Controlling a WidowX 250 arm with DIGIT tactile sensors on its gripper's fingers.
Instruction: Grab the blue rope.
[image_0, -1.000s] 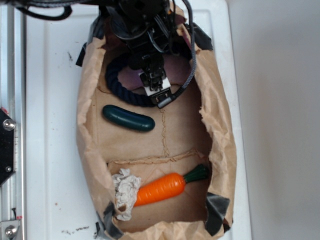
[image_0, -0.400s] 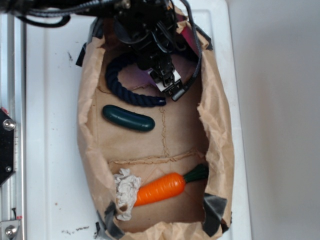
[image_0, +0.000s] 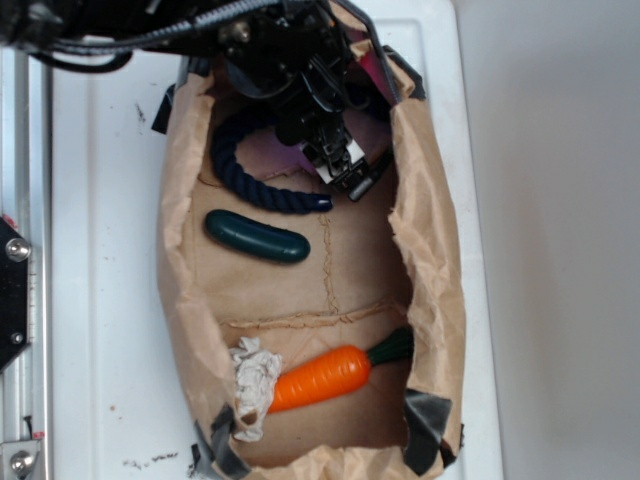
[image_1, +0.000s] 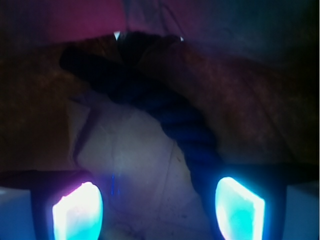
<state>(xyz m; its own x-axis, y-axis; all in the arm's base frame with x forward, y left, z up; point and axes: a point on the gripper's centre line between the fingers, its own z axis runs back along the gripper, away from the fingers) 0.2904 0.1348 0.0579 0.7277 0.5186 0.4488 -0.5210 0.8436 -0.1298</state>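
- blue rope (image_0: 262, 190): navy, twisted strands
- cucumber toy (image_0: 257, 237): dark green
- carrot toy (image_0: 322, 377): orange, dark green top
- paper bag (image_0: 430, 260): brown, black tape corners
- gripper (image_0: 345, 168): black, silver tips

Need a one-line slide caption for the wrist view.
Wrist view: open gripper above the paper floor, blue rope curving past its right finger.

We count one blue rope (image_0: 250, 183), one dark-green cucumber toy (image_0: 257, 237) and one carrot toy (image_0: 325, 376). We also see one crumpled rag (image_0: 252, 385), one paper bag (image_0: 430, 280) and one claw (image_0: 345, 170).
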